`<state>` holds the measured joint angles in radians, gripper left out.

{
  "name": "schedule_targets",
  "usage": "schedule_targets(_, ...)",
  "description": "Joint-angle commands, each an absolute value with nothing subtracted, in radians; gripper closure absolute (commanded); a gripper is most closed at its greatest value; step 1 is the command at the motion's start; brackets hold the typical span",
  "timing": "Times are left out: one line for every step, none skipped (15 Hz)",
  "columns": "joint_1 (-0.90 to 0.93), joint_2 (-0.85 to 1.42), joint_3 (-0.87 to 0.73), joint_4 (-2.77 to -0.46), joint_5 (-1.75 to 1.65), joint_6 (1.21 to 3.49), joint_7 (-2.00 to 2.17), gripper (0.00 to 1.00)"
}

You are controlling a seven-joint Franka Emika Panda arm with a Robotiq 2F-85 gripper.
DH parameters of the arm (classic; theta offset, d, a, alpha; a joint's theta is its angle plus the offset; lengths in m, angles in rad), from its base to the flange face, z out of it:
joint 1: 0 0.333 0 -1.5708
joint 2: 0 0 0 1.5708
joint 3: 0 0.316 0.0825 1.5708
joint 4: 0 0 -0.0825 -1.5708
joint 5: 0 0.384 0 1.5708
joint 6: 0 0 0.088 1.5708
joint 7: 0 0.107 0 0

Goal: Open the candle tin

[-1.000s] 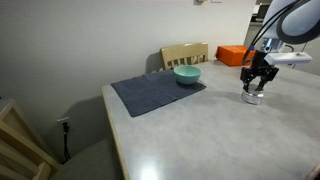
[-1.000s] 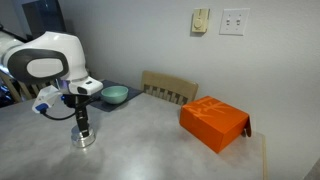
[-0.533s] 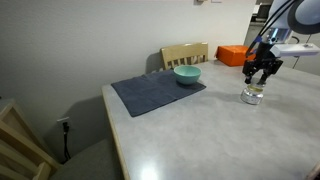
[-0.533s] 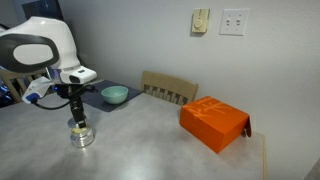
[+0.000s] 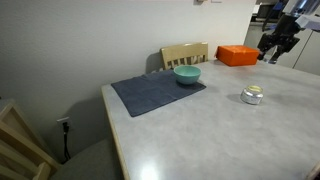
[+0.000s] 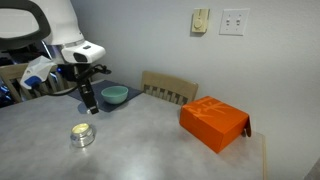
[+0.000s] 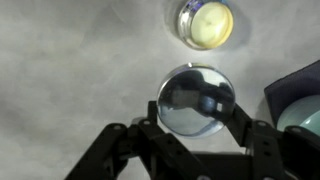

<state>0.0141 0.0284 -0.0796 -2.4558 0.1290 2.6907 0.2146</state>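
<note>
The candle tin (image 5: pixel 252 95) stands open on the grey table, its pale wax showing in the wrist view (image 7: pixel 206 22); it also shows in an exterior view (image 6: pixel 82 135). Its shiny domed lid (image 7: pixel 196 98) is off the tin and held between my fingers. My gripper (image 7: pixel 196 108) is shut on the lid and hangs well above the table, up and away from the tin in both exterior views (image 5: pixel 269 55) (image 6: pixel 88 106).
A teal bowl (image 5: pixel 187 74) (image 6: pixel 115 95) sits on a dark grey mat (image 5: pixel 155 92). An orange box (image 5: pixel 238 55) (image 6: pixel 213 123) lies on the table. A wooden chair (image 5: pixel 185 54) stands behind the table. The bowl's edge shows in the wrist view (image 7: pixel 305 115).
My gripper was down on the tin, then rose and moved away with the lid in it. The tin's base stayed on the table, now open.
</note>
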Motion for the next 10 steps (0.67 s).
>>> schedule_targets(-0.057,0.030,-0.097,-2.430,0.261,2.652,0.005,0.57)
schedule_targets(-0.067,0.053,-0.099,-2.407,0.310,2.634,-0.063,0.57)
schedule_targets(-0.077,0.074,-0.102,-2.390,0.337,2.616,-0.105,0.57)
schedule_targets(-0.085,0.104,-0.100,-2.365,0.365,2.591,-0.152,0.57)
schedule_targets(-0.092,0.129,-0.096,-2.347,0.378,2.577,-0.178,0.57)
schedule_targets(-0.098,0.164,-0.090,-2.323,0.394,2.567,-0.204,0.57)
schedule_targets(-0.102,0.198,-0.083,-2.302,0.401,2.561,-0.216,0.57)
schedule_targets(-0.108,0.240,-0.076,-2.276,0.410,2.562,-0.231,0.57)
schedule_targets(-0.113,0.284,-0.064,-2.250,0.419,2.567,-0.239,0.57)
schedule_targets(-0.122,0.327,-0.053,-2.222,0.419,2.569,-0.241,0.57)
